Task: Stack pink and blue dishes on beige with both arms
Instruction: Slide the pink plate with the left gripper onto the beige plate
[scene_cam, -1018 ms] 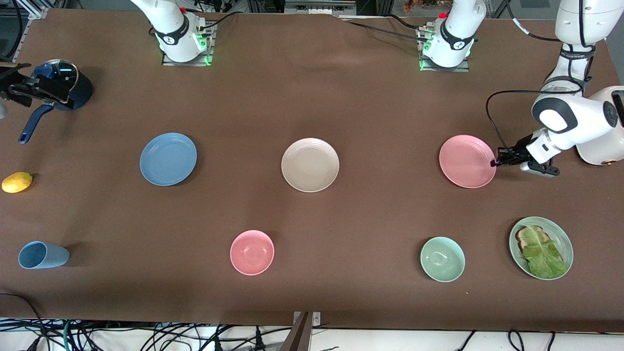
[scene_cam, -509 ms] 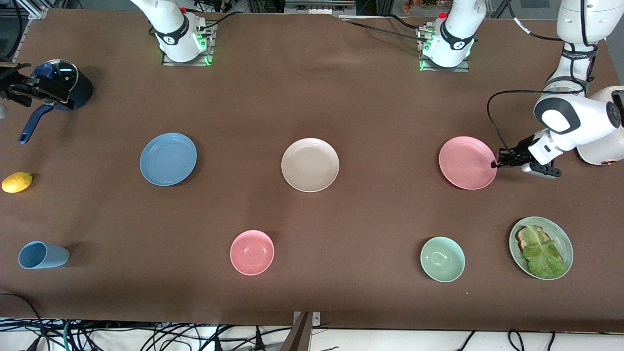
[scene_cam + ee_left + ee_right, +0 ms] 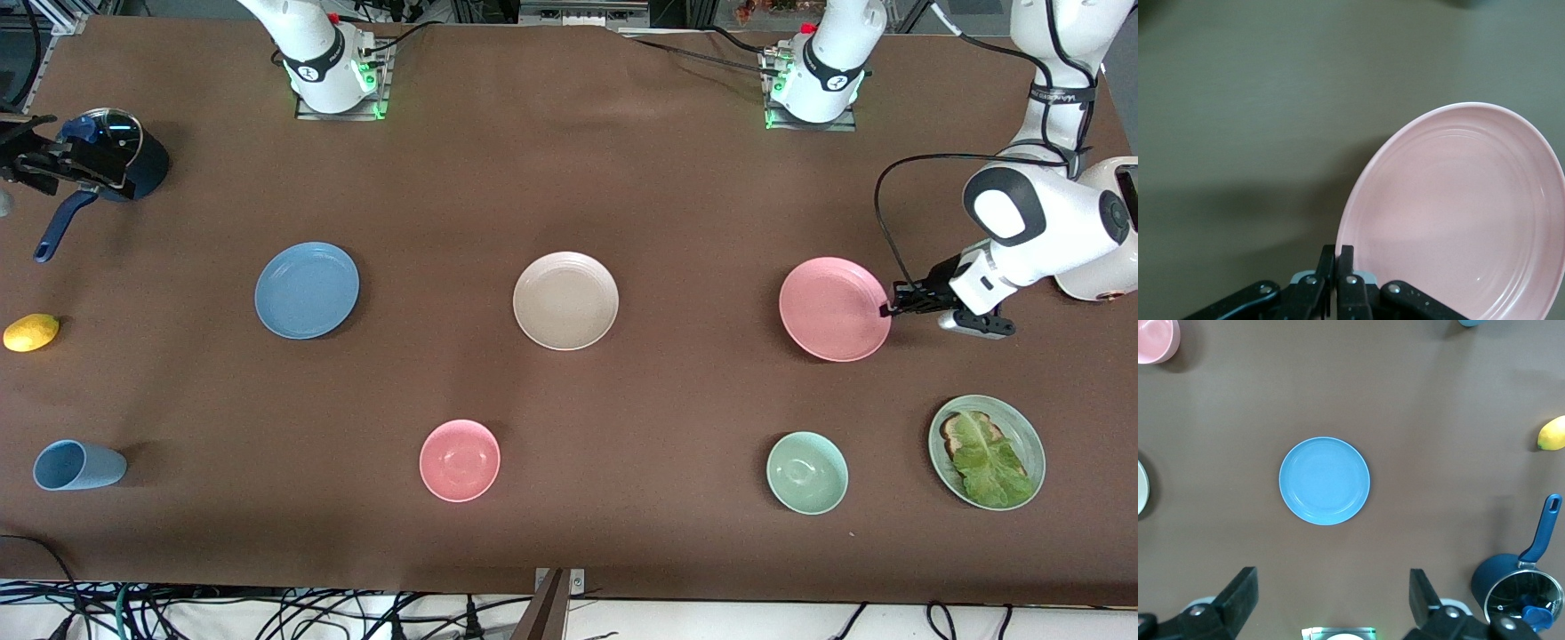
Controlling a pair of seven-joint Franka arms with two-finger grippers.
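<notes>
**Left pincer clamping the pink plate's rim; right pincer hanging spread over the blue plate**

Front view: the left pincer [image 3: 889,309] is gripping the pink plate [image 3: 834,308] at the rim, at the plate's 3 o'clock edge, toward the left arm's end of the worktop [image 3: 569,178]. The plate is casting a shadow along its edge away from the pincer, so it is looking lifted or tilted. The beige plate [image 3: 565,300] is lying flat mid-worktop, well apart from the pink one, and the blue plate [image 3: 307,290] is lying flat toward the right arm's end, also well apart. Nearer to the camera are sitting a blue cup [image 3: 76,465] on its side, a pink bowl [image 3: 460,460], a pale green bowl [image 3: 807,473] and a green plate with toast and lettuce [image 3: 987,452]. A lemon [image 3: 31,332] and a dark blue saucepan [image 3: 116,164] are resting at the right arm's end. The right pincer itself is showing here, by the saucepan.

Left wrist view: the left pincer [image 3: 1337,267] is pinching its fingertips [image 3: 1346,261] tight on the pink plate's [image 3: 1458,213] rim; the plate is tilting, with a shadow under it on the worktop [image 3: 1245,100].

Right wrist view: the right pincer [image 3: 1331,600] is hanging high over the blue plate [image 3: 1325,481], its fingers [image 3: 1238,593] spread wide and gripping nothing. The saucepan [image 3: 1521,583], the lemon [image 3: 1552,433], the pink bowl [image 3: 1155,339] and an edge of the beige plate [image 3: 1141,487] are showing around the view's borders.
</notes>
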